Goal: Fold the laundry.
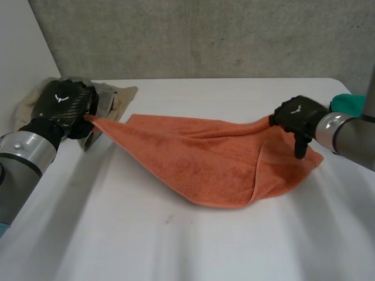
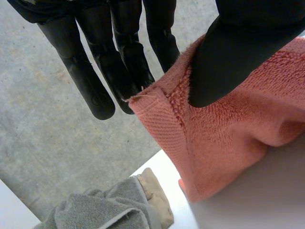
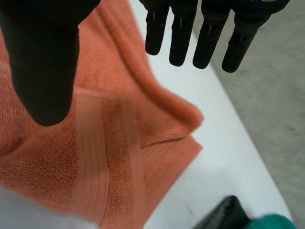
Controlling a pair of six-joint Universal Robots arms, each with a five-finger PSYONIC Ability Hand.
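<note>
Left hand [image 1: 61, 106] is over at the far left of the table [image 1: 176, 246] and it's got the orange towel [image 1: 199, 155] by its left corner. In the wrist view you can see the corner pinched between the thumb [image 2: 233, 57] on top and the straight fingers [image 2: 97, 93] behind it, so that's a proper grasp. The corner is lifted off the table there. The towel itself is spread across the middle of the table between the two hands. Its far edge runs almost straight from one hand to the other, and the near part sags down and lies flat on the white surface. The right end is doubled over, with a crease running from near the right hand down to the near edge. Right hand [image 1: 299, 114] is at the towel's far right end and the cloth lies below it. It's open and not actually gripping, just over the cloth. Just behind the left hand there's a pile of grey and beige cloths [image 1: 117, 96], not touching the towel's left corner area. There's also a teal thing [image 1: 347, 104] past the right hand at the right edge.
</note>
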